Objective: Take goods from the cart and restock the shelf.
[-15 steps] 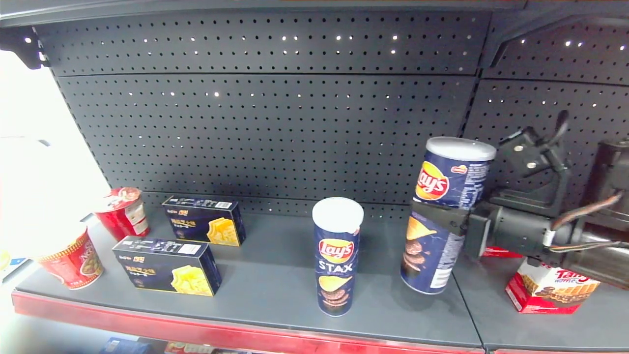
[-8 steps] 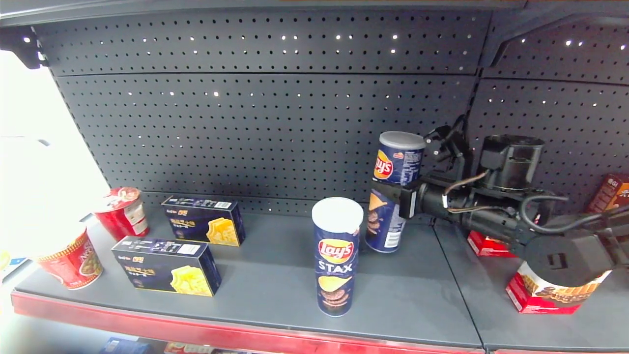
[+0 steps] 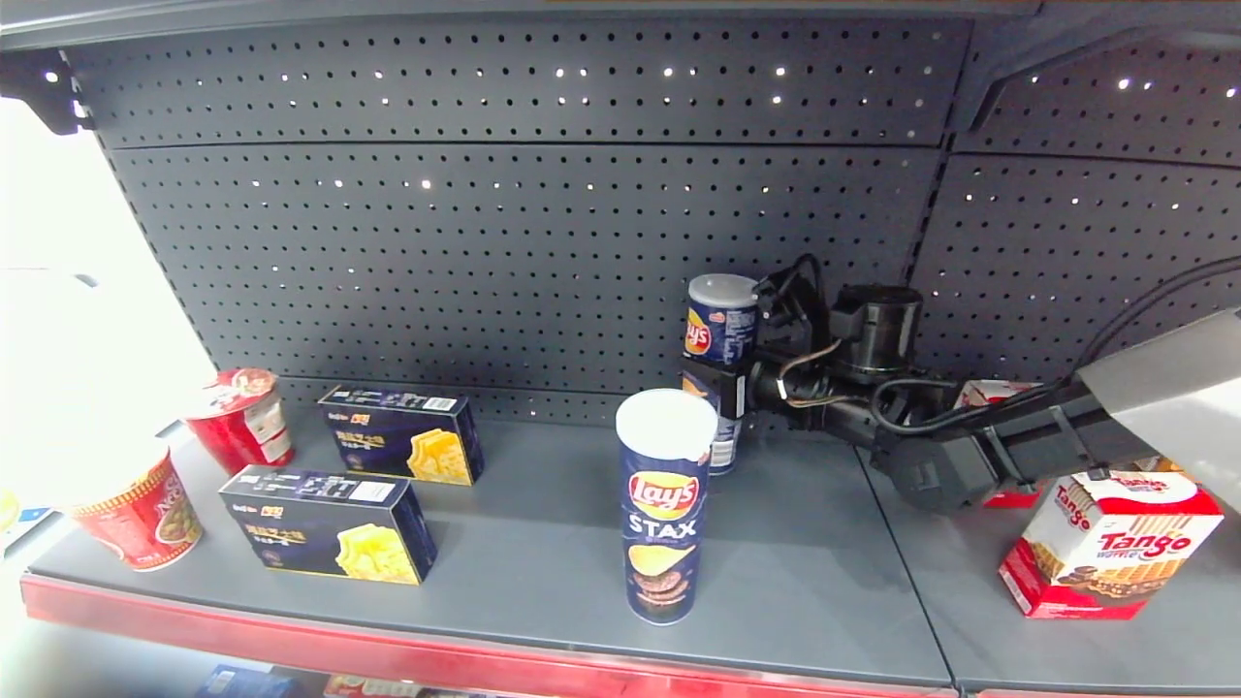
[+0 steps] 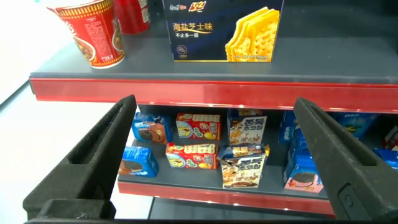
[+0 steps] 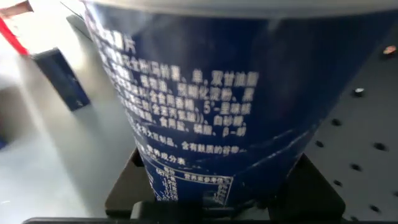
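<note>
The left gripper point(image 4: 214, 111) hangs before the shelf's point(image 3: 795, 582) red front edge, fingers spread wide with nothing between them. Near the shelf's front a chips can point(image 3: 665, 504) stands upright. At its 1 o'clock, close to the pegboard point(image 3: 485, 262), the right gripper point(image 3: 725, 393) clamps a second chips can point(image 3: 719, 325) upright.
</note>
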Motion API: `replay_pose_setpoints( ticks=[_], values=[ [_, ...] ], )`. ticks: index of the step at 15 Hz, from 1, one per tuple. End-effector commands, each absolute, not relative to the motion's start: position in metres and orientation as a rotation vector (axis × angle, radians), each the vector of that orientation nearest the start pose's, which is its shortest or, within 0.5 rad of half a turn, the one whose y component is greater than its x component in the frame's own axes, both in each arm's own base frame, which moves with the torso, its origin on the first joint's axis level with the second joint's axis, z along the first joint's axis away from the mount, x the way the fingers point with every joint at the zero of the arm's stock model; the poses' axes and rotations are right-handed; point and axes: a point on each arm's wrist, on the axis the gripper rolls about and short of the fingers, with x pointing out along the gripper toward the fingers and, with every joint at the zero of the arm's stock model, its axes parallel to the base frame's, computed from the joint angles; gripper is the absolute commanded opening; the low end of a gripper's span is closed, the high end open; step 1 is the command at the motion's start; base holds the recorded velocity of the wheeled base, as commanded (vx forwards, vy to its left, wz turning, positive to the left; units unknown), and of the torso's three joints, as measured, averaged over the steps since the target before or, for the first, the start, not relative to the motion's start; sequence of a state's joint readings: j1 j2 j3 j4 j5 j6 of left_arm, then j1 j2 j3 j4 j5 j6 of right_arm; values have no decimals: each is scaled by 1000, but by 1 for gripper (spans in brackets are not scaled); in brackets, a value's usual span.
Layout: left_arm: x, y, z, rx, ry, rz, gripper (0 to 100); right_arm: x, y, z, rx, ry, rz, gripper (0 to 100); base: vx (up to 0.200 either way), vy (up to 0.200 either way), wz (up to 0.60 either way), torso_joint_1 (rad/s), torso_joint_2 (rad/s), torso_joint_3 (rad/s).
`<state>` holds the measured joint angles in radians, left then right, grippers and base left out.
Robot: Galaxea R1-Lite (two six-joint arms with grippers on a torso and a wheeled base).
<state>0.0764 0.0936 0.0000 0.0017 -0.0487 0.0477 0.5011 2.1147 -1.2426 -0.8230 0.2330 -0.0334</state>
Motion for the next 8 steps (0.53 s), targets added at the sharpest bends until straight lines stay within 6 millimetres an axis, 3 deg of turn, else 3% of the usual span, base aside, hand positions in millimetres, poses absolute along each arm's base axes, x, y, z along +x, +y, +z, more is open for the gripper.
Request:
replay_pose_setpoints(
  ticks=[1,8],
  values=[
    [-15,-2,77,41,97,25,100,381,217,147,-44,63,739,0,0,0,0,0,0,0],
    [-15,-2,77,41,97,25,100,388,216,138,-40,58,731,0,0,0,0,0,0,0]
  ],
)
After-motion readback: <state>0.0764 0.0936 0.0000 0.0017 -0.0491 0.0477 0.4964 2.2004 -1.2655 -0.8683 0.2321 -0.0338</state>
